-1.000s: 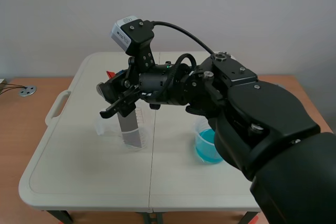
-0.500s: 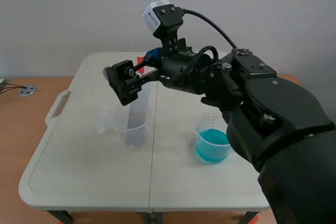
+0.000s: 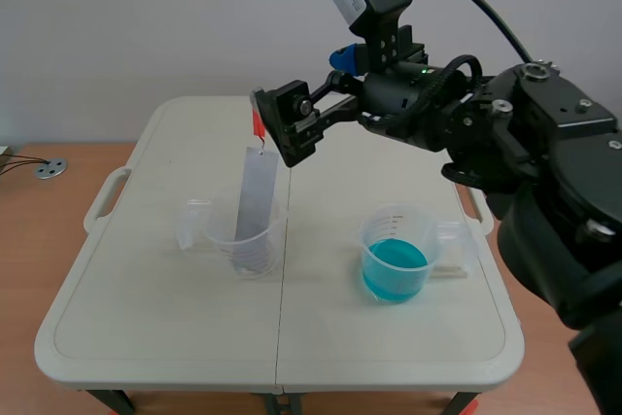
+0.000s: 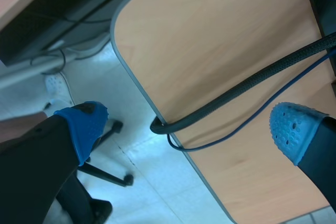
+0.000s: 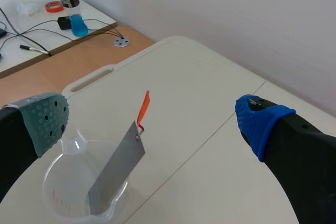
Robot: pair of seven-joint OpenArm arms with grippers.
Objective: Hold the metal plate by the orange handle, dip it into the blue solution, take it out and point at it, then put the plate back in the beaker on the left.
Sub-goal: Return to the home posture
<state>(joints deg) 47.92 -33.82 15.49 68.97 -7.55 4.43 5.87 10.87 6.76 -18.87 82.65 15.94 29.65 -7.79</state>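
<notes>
The grey metal plate (image 3: pixel 255 191) leans upright in the clear beaker (image 3: pixel 248 240) on the left of the white table, its orange handle (image 3: pixel 258 124) sticking up. My right gripper (image 3: pixel 283 127) hangs open just above and to the right of the handle, holding nothing. In the right wrist view the plate (image 5: pixel 116 167), its handle (image 5: pixel 143 107) and the beaker (image 5: pixel 73 195) lie below the open right gripper (image 5: pixel 152 120). The beaker of blue solution (image 3: pixel 394 261) stands to the right. My left gripper (image 4: pixel 189 129) is open over a desk edge, away from the table.
The white folding table (image 3: pixel 146 337) has a carry handle (image 3: pixel 105 196) at its left side. A wooden desk with a metal disc (image 3: pixel 51 169) lies to the left of it. A bottle of blue liquid (image 5: pixel 71 3) stands far off. Cables (image 4: pixel 236 98) cross the desk under the left gripper.
My right gripper has let go of the plate, opened, and risen up and to the right. The plate now stands alone in the left beaker.
</notes>
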